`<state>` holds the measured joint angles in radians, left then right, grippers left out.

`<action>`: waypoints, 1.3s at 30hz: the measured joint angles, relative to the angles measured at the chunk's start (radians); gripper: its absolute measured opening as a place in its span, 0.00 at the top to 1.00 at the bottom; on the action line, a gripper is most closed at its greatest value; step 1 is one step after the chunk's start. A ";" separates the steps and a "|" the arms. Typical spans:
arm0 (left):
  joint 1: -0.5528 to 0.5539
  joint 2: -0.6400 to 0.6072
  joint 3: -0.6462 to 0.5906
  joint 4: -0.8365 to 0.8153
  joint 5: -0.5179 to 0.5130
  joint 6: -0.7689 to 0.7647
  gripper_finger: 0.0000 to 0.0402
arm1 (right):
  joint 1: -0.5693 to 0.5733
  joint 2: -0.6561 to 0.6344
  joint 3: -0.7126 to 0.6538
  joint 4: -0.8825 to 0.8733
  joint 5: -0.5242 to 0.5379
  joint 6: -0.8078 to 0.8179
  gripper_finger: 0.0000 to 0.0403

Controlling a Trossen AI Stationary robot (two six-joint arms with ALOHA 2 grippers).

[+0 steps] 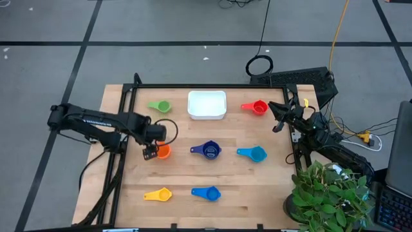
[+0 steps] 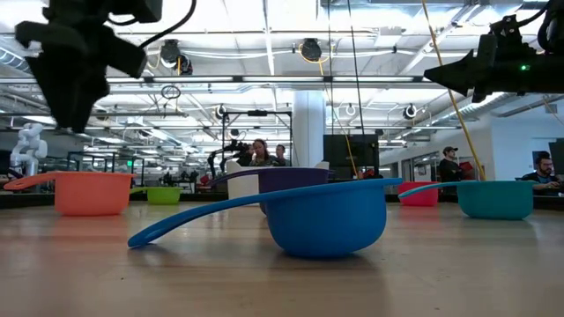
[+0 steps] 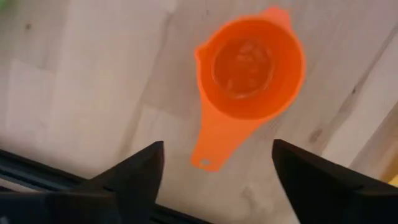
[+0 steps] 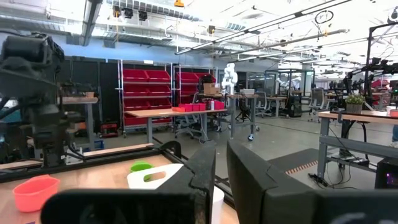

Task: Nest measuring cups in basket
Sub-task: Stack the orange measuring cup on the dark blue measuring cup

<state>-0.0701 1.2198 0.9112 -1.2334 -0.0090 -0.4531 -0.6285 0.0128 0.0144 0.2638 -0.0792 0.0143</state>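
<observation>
My left gripper (image 1: pixel 150 153) (image 3: pixel 217 167) hovers open, pointing down above the orange cup (image 1: pixel 164 152) (image 3: pixel 250 67). Its fingers stand on either side of the cup's flat handle (image 3: pixel 208 149) without touching it. In the low view the left gripper (image 2: pixel 75 101) hangs well above the orange cup (image 2: pixel 88 192). The white basket (image 1: pixel 206 105) sits near the table's far edge, between the green cup (image 1: pixel 159 106) and the red cup (image 1: pixel 257 107). Dark blue (image 1: pixel 208 150), light blue (image 1: pixel 253 153), yellow (image 1: pixel 159 194) and mid blue (image 1: pixel 207 193) cups rest upright on the table. My right gripper (image 1: pixel 277 124) (image 4: pixel 221 180) waits shut, raised at the right edge.
A dark frame rail (image 1: pixel 206 86) runs along the table's far edge and down its sides. A potted plant (image 1: pixel 331 193) stands at the near right corner. Bare wood (image 1: pixel 193 129) lies between the basket and the middle row of cups. People sit in the room beyond (image 2: pixel 260 154).
</observation>
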 joint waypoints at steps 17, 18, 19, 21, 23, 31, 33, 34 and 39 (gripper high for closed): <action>-0.115 0.000 -0.230 0.171 -0.080 -0.028 0.02 | 0.000 0.000 0.000 0.000 0.000 0.000 0.92; -0.115 0.000 -0.241 0.198 -0.080 -0.027 0.02 | 0.000 0.000 0.000 0.000 0.000 0.000 0.92; -0.115 0.000 -0.252 0.223 -0.079 -0.026 0.02 | 0.000 0.000 0.000 0.000 0.000 0.000 0.92; -0.115 0.000 -0.271 0.265 -0.073 -0.020 0.02 | 0.000 0.000 0.000 0.000 0.000 0.000 0.92; -0.115 0.000 -0.284 0.296 -0.071 -0.003 0.02 | 0.000 0.000 0.000 0.000 0.000 0.000 0.92; -0.115 -0.001 -0.334 0.333 -0.059 0.004 0.02 | 0.000 0.000 0.000 0.000 0.000 0.000 0.92; -0.115 -0.001 -0.350 0.355 -0.041 -0.014 0.02 | 0.000 0.000 0.000 0.000 0.000 0.000 0.92; -0.115 -0.001 -0.356 0.366 -0.037 -0.024 0.03 | 0.000 0.000 0.000 0.000 0.000 0.000 0.92; -0.115 -0.001 -0.359 0.376 -0.035 -0.051 0.19 | 0.000 0.000 0.000 0.000 0.000 0.000 0.92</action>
<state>-0.1848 1.2190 0.5526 -0.8574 -0.0441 -0.5036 -0.6285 0.0126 0.0147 0.2638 -0.0792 0.0143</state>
